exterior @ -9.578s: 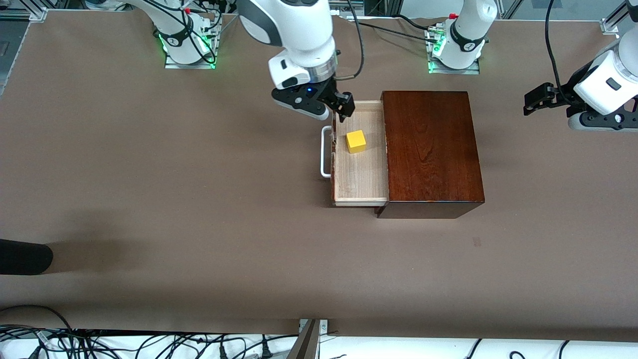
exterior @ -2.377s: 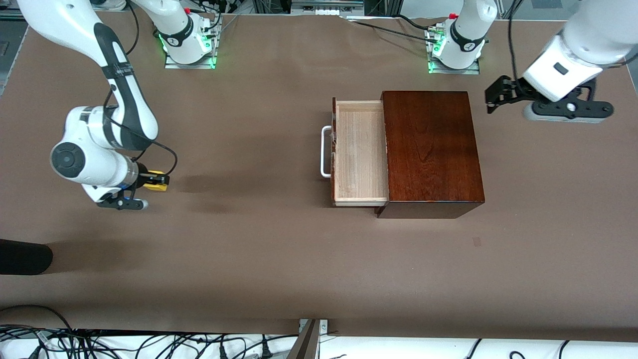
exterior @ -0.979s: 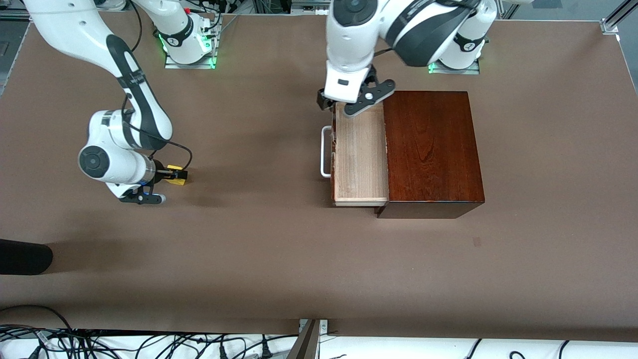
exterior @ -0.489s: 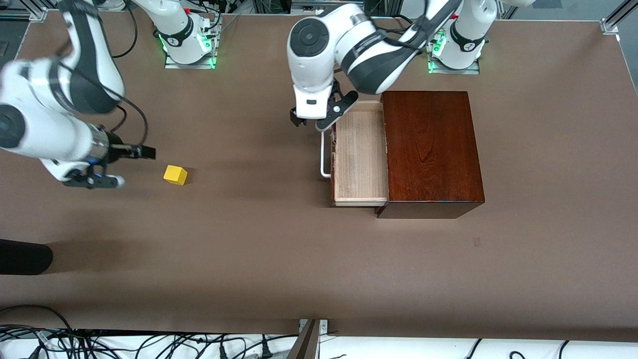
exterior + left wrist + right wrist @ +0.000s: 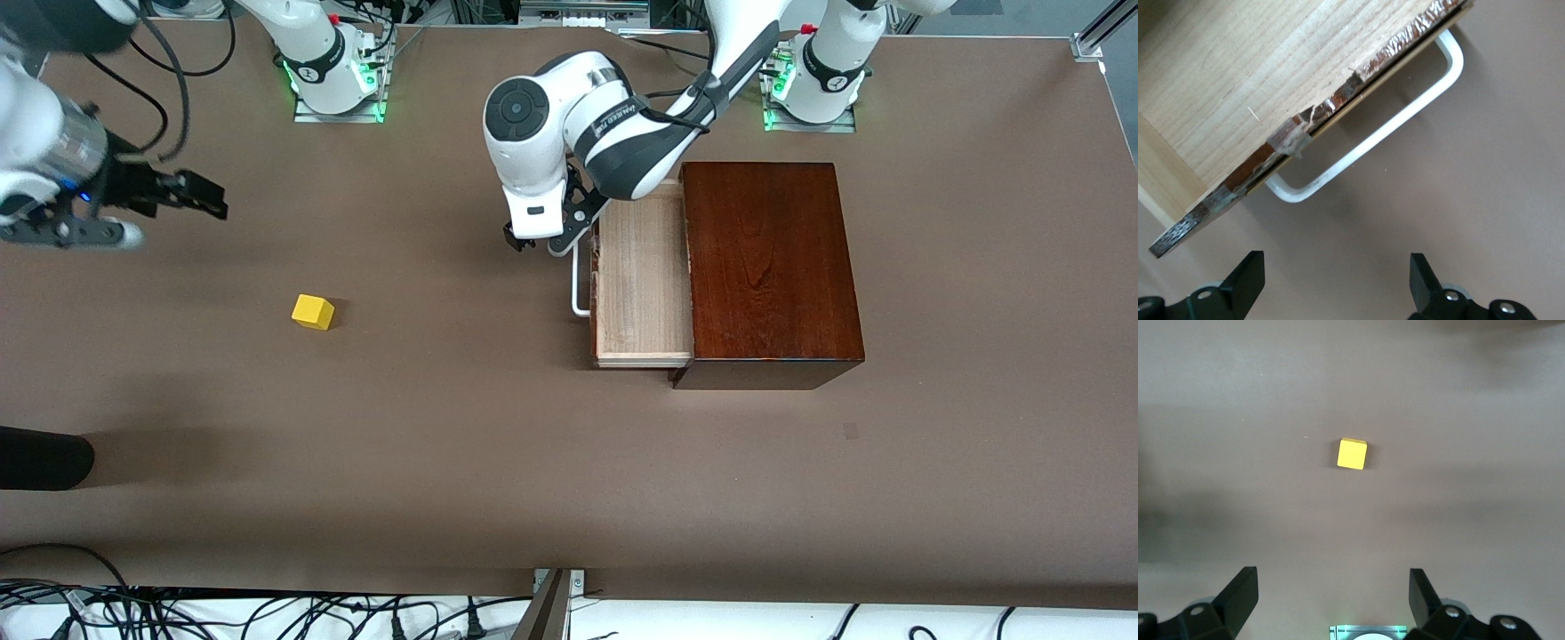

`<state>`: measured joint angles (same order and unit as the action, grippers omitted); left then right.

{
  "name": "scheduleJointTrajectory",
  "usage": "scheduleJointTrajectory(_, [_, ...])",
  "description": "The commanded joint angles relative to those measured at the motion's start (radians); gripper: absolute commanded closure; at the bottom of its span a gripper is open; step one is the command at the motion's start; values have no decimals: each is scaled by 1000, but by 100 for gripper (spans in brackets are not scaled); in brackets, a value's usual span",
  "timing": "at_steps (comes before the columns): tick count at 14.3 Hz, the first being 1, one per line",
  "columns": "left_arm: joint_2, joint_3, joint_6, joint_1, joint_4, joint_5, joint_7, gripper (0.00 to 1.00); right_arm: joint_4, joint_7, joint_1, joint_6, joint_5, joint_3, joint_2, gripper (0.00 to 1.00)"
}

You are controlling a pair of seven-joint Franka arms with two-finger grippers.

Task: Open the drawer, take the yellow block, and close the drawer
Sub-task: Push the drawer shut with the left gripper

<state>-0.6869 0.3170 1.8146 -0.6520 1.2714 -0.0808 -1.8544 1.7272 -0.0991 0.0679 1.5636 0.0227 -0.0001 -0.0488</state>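
Note:
The yellow block [image 5: 313, 312] lies alone on the brown table toward the right arm's end; it also shows in the right wrist view [image 5: 1352, 454]. My right gripper [image 5: 209, 199] [image 5: 1333, 595] is open and empty, up in the air away from the block. The drawer [image 5: 642, 276] stands pulled out of the dark mahogany box [image 5: 769, 267], and its pale tray is empty. My left gripper [image 5: 533, 244] is open and empty beside the white bar handle [image 5: 580, 277], at the handle's end farther from the front camera. In the left wrist view the handle [image 5: 1371, 143] is just ahead of the gripper [image 5: 1336, 283].
The two arm bases [image 5: 338, 82] [image 5: 813, 82] stand at the table's back edge. A dark object [image 5: 43, 458] juts in at the right arm's end, near the front camera. Cables [image 5: 267, 618] lie along the near edge.
My right gripper has lifted and drawn away from the yellow block, which stays on the table. My left gripper has moved down beside the drawer handle. The drawer has not moved.

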Motion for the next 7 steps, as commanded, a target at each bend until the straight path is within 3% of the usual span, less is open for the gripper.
scheduleJointTrajectory(1, [-39, -21, 6, -23, -43, -23, -46, 27, 5, 21, -17, -25, 19, -20, -29, 0])
scheduleJointTrajectory(5, [-60, -21, 32, -29, -30, -53, -49, 83, -8, 21, -16, -28, 14, -20, -37, 0])
scheduleJointTrajectory(7, [-60, -21, 32, -28, -27, -56, -43, 99, -8, 21, -16, -30, 14, -20, -37, 0])
